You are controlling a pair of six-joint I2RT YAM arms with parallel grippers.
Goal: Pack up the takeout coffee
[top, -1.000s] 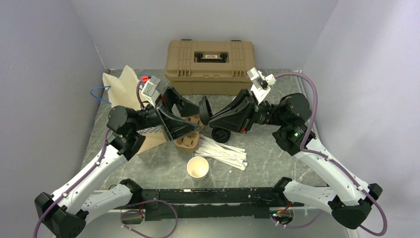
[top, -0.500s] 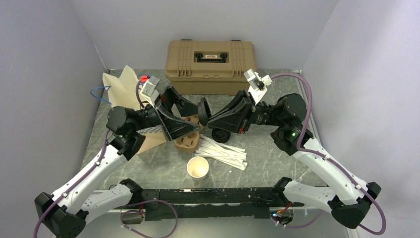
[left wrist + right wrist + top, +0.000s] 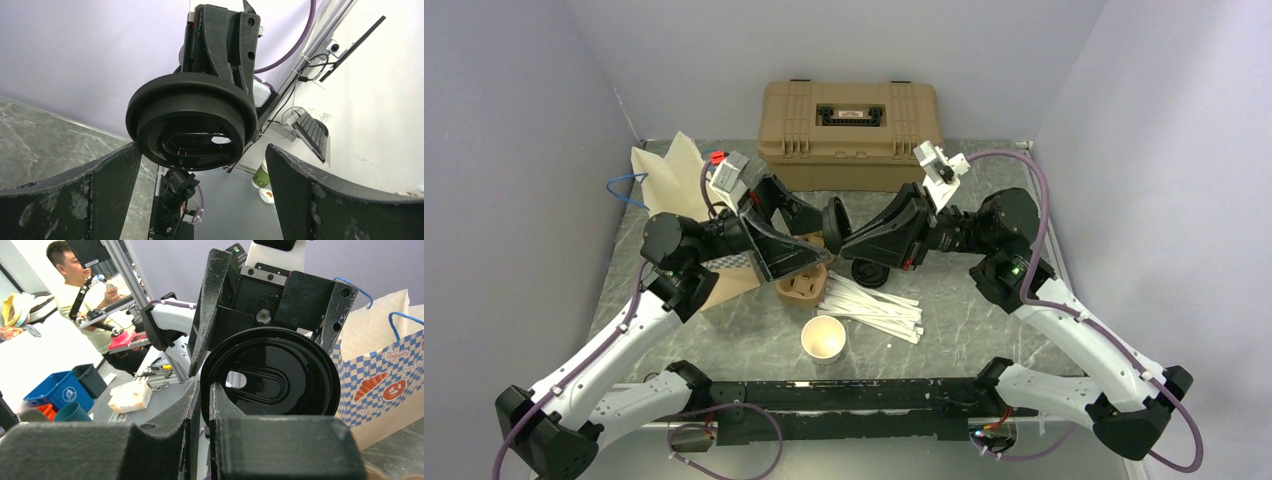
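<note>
**One lid on the table, another in the right gripper**

A black lid lies on the table (image 3: pixel 964 320) at the centre of the top view, under the right arm.

You have 2 black lids. 1 lies flat on the table. The other is pinched on edge by the right gripper (image 3: pixel 836 228). The left gripper (image 3: pixel 809 238) faces it with its jaws spread wide, holding nothing.

You also have 1 open paper cup (image 3: pixel 824 338), 1 brown carrier (image 3: pixel 802 288), 1 heap of white sticks (image 3: pixel 874 305), 1 paper bag (image 3: pixel 669 175) and 1 tan case (image 3: pixel 849 120).

Both wrist views show you the lid's sip hole. The right wrist and top views show the bag's blue checks.
</note>
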